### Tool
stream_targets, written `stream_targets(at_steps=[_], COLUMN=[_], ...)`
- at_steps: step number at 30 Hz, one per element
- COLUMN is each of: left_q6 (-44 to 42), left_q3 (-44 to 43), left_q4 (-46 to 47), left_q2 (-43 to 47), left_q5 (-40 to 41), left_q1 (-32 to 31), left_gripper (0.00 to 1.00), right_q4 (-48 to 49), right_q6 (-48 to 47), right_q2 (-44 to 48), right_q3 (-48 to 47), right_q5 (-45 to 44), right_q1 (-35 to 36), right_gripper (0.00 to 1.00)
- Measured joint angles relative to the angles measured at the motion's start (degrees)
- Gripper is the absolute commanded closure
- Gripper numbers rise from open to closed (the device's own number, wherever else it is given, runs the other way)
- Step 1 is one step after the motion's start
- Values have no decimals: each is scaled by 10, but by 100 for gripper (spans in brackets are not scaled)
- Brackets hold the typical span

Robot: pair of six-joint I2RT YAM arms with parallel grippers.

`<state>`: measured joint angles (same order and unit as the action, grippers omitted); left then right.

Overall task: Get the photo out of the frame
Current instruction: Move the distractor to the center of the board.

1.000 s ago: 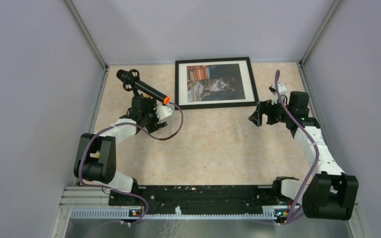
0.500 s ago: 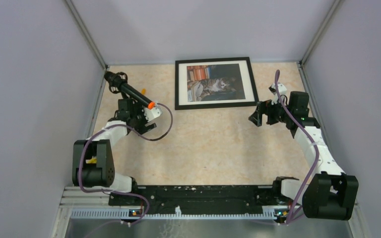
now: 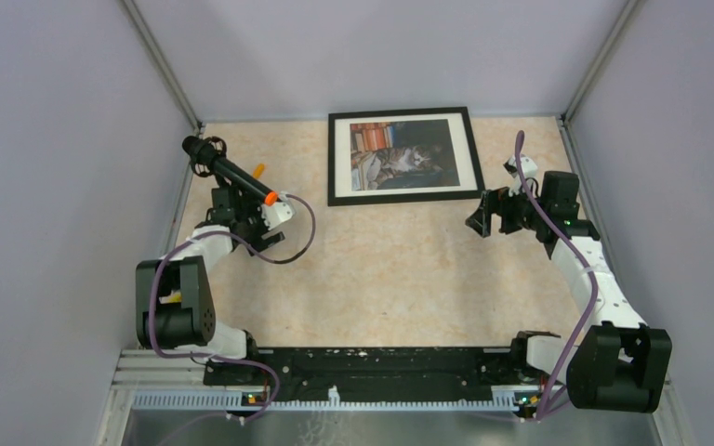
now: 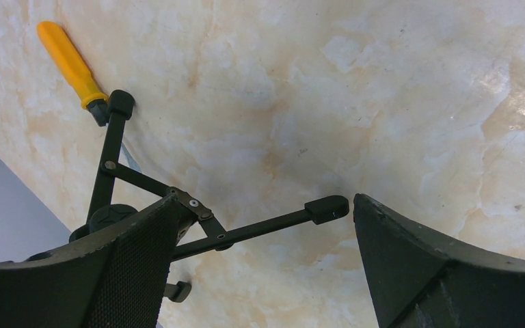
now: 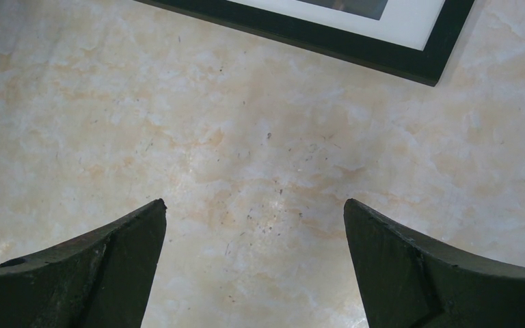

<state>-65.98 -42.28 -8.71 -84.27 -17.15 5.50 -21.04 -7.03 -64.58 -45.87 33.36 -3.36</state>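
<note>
The frame (image 3: 405,195) lies flat and face up at the far middle of the table (image 3: 400,279), its thin black border whole. The photo (image 3: 402,153) of the cat among books sits inside it behind a white margin, so nothing of the task is done yet. Neither of the 2 arms touches it. The right gripper (image 5: 254,202) hangs near the frame's near right corner, jaws spread wide and empty over bare marbled tabletop, which looks to me like a ready stance for taking that corner. The left gripper (image 4: 265,202) is well apart from the frame, out by the left wall, jaws equally wide with nothing pinched. Below it I see an orange-handled tool (image 4: 68,61) and the black jointed tripod legs of something I cannot identify. With the picture side up, I'd guess the frame must be turned over first, since the back is where the photo comes out
</note>
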Motion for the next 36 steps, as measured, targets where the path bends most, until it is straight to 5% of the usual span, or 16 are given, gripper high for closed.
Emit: stream_targets(at_steps=[20,29,36], left_q6=[-32,0,92], left_q3=[30,45,-13], left_q4=[-106,-134,-140], left_q2=[85,88,53], left_q5=[-27,7,75], left_q1=[-32,-179,-361], left_gripper=[2,1,2], right_q4=[0,0,-2], right_q6=[0,0,0], right_q2=[0,0,-12], right_q3=[0,0,-5], right_q5=[5,6,4], right_q1=[0,2,3], right_gripper=[1,1,1])
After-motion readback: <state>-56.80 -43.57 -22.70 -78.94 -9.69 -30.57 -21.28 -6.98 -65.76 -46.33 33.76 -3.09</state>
